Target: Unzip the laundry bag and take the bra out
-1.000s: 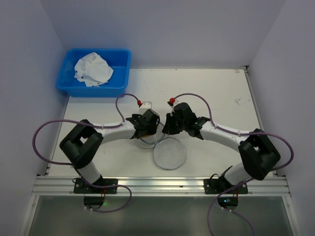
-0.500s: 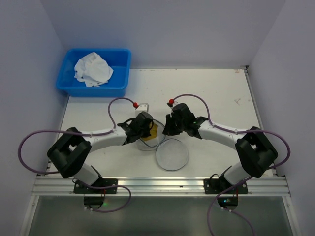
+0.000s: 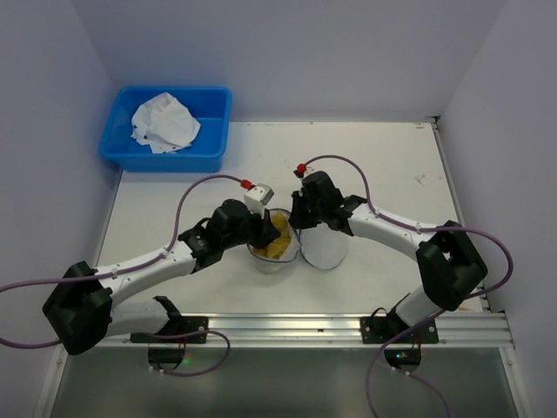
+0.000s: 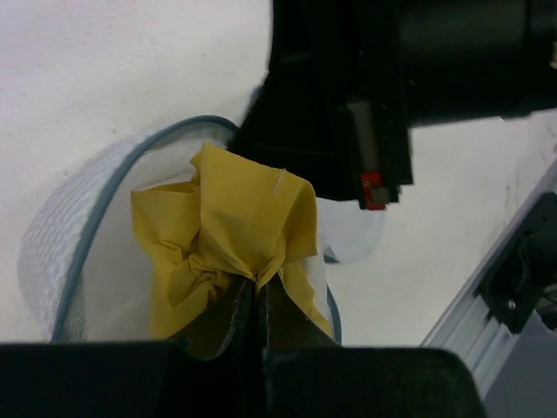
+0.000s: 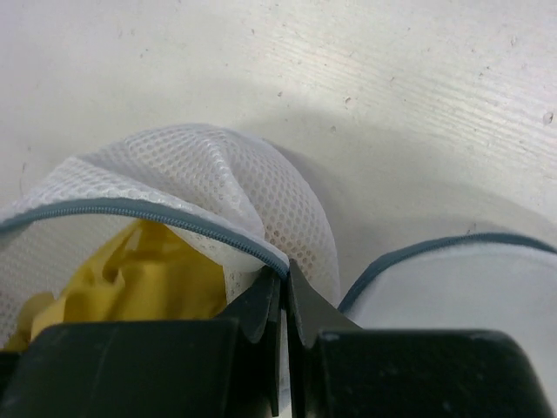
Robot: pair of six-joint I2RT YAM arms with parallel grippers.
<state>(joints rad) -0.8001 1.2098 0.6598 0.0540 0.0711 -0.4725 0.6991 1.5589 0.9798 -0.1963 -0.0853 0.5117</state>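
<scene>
At the near middle of the table point(image 3: 392, 165), the left gripper point(image 4: 261, 300) is pinching the yellow bra point(image 4: 231, 218) bunching up out of the unzipped laundry bag point(image 5: 218, 174), the right gripper point(image 5: 283, 283) is clamping that bag's zipper rim point(image 5: 174, 220) just beside it, and the blue tub point(image 3: 213, 139) is sitting at the far left corner, holding a white cloth point(image 3: 164, 122).

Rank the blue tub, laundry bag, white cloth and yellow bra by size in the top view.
1. blue tub
2. laundry bag, opened out
3. white cloth, close to the bag, so unsure
4. yellow bra, partly hidden
</scene>
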